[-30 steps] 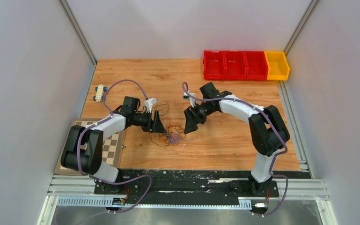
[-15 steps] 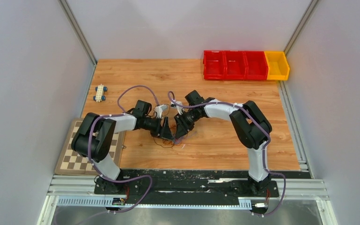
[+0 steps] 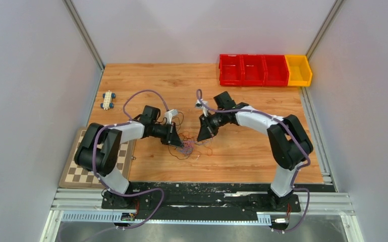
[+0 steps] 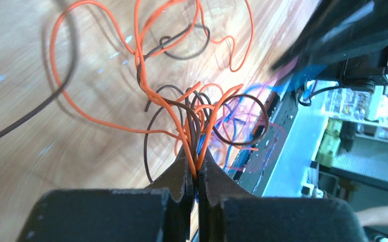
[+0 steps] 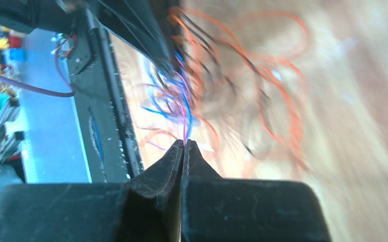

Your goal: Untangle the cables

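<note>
The cables (image 3: pixel 189 146) are a small tangle of thin orange, dark brown, blue and purple wires lying on the wooden table between the two arms. My left gripper (image 3: pixel 177 141) sits at the tangle's left edge. In the left wrist view it (image 4: pixel 198 164) is shut on a bunch of orange and brown strands of the cables (image 4: pixel 191 108), which fan out in loops above the tips. My right gripper (image 3: pixel 202 134) is at the tangle's upper right. The right wrist view shows it (image 5: pixel 184 143) shut on thin purple and blue strands of the cables (image 5: pixel 181 101), blurred by motion.
Three red bins (image 3: pixel 253 70) and a yellow bin (image 3: pixel 298 70) line the back right of the table. A small toy car (image 3: pixel 108 100) lies at the far left. A chessboard (image 3: pixel 80 171) sits at the near left under the left arm.
Both grippers went from open to shut after meeting over the tangle. They have since drawn slightly apart, the right arm swinging back to the right, and strands stretch between them.
</note>
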Available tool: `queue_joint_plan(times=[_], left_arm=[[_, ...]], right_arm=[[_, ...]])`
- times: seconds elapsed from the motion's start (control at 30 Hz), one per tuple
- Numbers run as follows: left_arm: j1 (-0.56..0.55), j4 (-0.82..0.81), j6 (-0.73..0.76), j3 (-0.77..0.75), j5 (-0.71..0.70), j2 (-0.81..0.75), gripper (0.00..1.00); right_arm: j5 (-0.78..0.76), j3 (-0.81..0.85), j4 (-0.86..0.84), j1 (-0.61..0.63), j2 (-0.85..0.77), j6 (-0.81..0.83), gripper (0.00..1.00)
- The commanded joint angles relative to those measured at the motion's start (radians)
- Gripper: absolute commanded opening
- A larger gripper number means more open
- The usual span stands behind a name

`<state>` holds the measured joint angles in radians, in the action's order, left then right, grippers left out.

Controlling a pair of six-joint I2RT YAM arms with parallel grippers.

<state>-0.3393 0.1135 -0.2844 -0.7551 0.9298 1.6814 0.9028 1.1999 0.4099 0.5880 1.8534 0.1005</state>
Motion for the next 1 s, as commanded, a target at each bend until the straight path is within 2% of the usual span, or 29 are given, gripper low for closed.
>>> queue_joint_plan(times=[0.0, 0.17, 0.27, 0.3, 0.37, 0.43, 0.53, 0.57, 0.73, 0.87, 0.93, 0.97], left_arm=[[0.100, 0.123, 0.087, 0.038, -0.058, -0.147, 0.00], [0.202, 0.214, 0.141, 0.039, -0.093, -0.250, 0.00], [0.206, 0.252, 0.170, 0.014, -0.056, -0.292, 0.00], [0.201, 0.247, 0.160, 0.011, -0.028, -0.309, 0.00], [0.182, 0.214, 0.118, 0.004, 0.004, -0.324, 0.00], [0.148, 0.164, 0.071, -0.011, 0.029, -0.323, 0.00], [0.096, 0.099, -0.029, -0.042, 0.066, -0.306, 0.00], [0.086, 0.069, -0.047, -0.048, 0.067, -0.304, 0.00], [0.029, -0.012, -0.141, -0.101, 0.076, -0.270, 0.00], [0.022, -0.076, -0.213, -0.114, 0.133, -0.267, 0.00], [0.022, -0.076, -0.216, -0.114, 0.157, -0.289, 0.00], [0.022, -0.048, -0.198, -0.118, 0.166, -0.299, 0.00]], right_arm=[[-0.114, -0.052, 0.070, -0.140, -0.132, 0.102, 0.00], [-0.255, -0.076, 0.184, -0.314, -0.210, 0.210, 0.00], [-0.198, -0.035, 0.285, -0.370, -0.231, 0.271, 0.00], [-0.153, -0.018, 0.312, -0.368, -0.236, 0.279, 0.09], [-0.064, -0.005, 0.307, -0.351, -0.250, 0.246, 0.48], [-0.038, 0.009, 0.265, -0.297, -0.252, 0.175, 0.62], [-0.037, 0.045, 0.225, -0.205, -0.228, 0.106, 0.90], [-0.029, 0.055, 0.209, -0.179, -0.219, 0.088, 0.93], [-0.080, 0.112, 0.118, -0.029, -0.133, 0.017, 0.96], [-0.190, 0.128, 0.070, 0.013, -0.062, -0.004, 0.95], [-0.217, 0.128, 0.054, 0.012, -0.032, 0.003, 0.81], [-0.230, 0.126, 0.053, 0.011, -0.020, 0.006, 0.63]])
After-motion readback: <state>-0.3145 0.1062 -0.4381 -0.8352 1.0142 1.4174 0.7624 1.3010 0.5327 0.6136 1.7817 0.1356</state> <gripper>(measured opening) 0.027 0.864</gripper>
